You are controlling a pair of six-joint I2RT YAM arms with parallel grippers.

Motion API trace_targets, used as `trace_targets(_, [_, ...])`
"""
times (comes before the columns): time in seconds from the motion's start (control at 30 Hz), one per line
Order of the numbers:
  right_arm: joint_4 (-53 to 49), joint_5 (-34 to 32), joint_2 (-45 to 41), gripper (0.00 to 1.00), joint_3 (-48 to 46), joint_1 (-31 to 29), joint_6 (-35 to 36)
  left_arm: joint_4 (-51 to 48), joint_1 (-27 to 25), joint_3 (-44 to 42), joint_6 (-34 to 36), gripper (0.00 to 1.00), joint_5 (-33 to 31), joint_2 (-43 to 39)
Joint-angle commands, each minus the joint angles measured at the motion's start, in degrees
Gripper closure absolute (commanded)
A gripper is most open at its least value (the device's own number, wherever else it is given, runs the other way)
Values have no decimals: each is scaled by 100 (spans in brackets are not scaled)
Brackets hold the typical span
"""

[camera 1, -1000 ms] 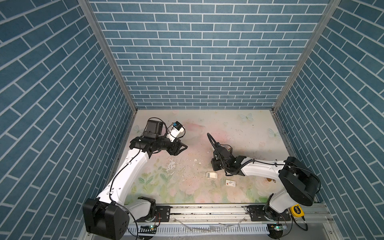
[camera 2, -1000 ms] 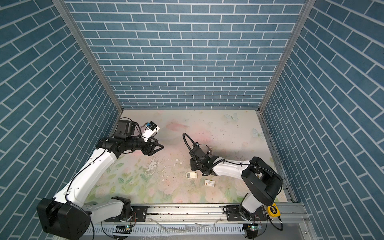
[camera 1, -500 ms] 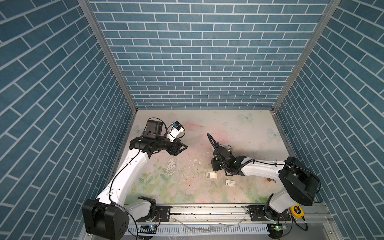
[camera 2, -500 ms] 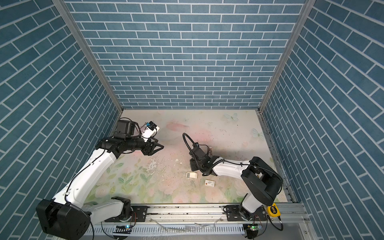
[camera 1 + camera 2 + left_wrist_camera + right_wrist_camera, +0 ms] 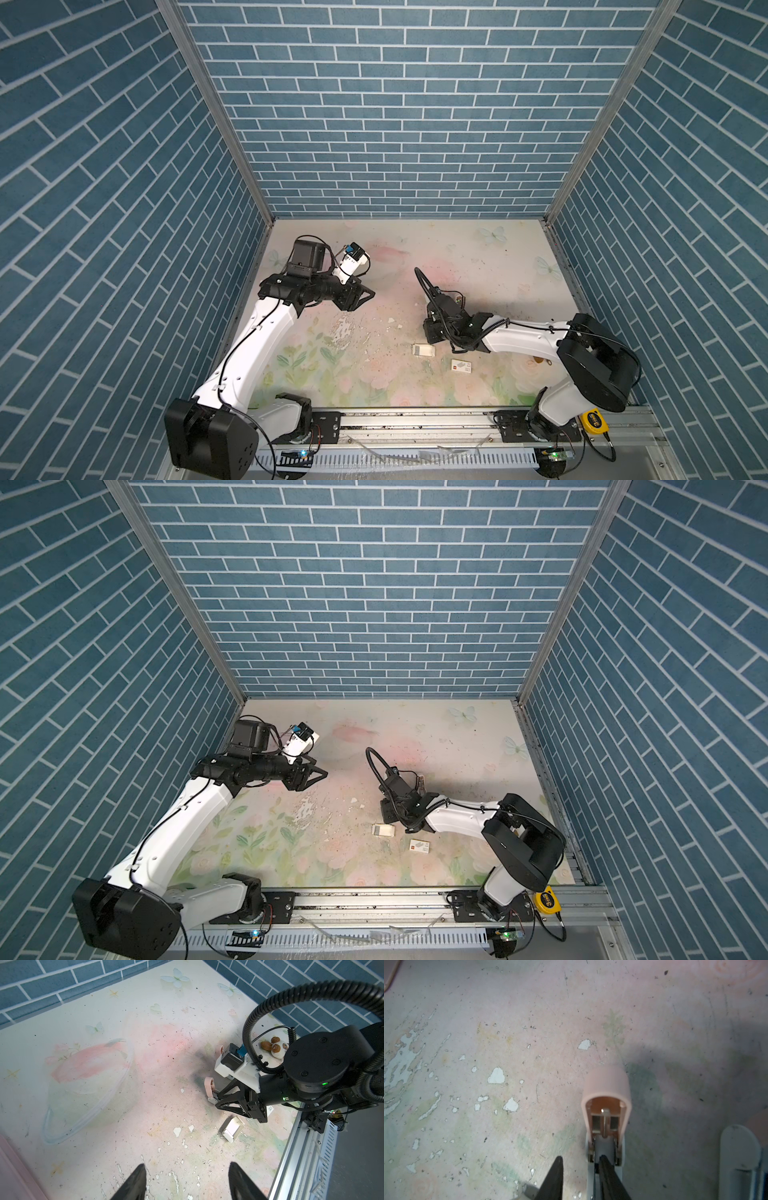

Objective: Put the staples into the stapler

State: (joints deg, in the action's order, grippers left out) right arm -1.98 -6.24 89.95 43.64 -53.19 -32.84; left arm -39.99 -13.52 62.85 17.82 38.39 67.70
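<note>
The pink stapler (image 5: 606, 1086) lies hinged open on the table, its metal channel showing; in the left wrist view it is the pink stapler (image 5: 208, 1086) at my right gripper's tips. My right gripper (image 5: 581, 1157) is open: one finger sits in the stapler's channel, the other outside its side wall with a gap. In a top view the right gripper (image 5: 430, 330) covers the stapler. The staples' cream-white tray (image 5: 423, 350) (image 5: 383, 830) (image 5: 231, 1129) lies just in front of it. My left gripper (image 5: 370, 294) (image 5: 187, 1165) hovers open and empty at the left.
A flat white card sleeve (image 5: 462, 366) with a red mark lies beside the tray. A clear plastic bowl (image 5: 87, 1093) stands behind the middle. Small brown and white bits (image 5: 274, 1046) lie near the right arm. A yellow tape measure (image 5: 595, 419) rests on the front rail.
</note>
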Motion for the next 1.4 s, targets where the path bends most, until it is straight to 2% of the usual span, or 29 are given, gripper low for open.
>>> trace_targets(0.0, [-88, 22, -195, 70, -90, 15, -117, -8, 42, -91, 74, 35, 8, -116])
trace_targets(1.03, [40, 94, -45, 70, -218, 2, -241, 13, 42, -115, 65, 35, -25, -113])
trace_targets(1.37, [-266, -130, -680, 69, -45, -3, -84, -8, 42, -71, 72, 35, -38, -145])
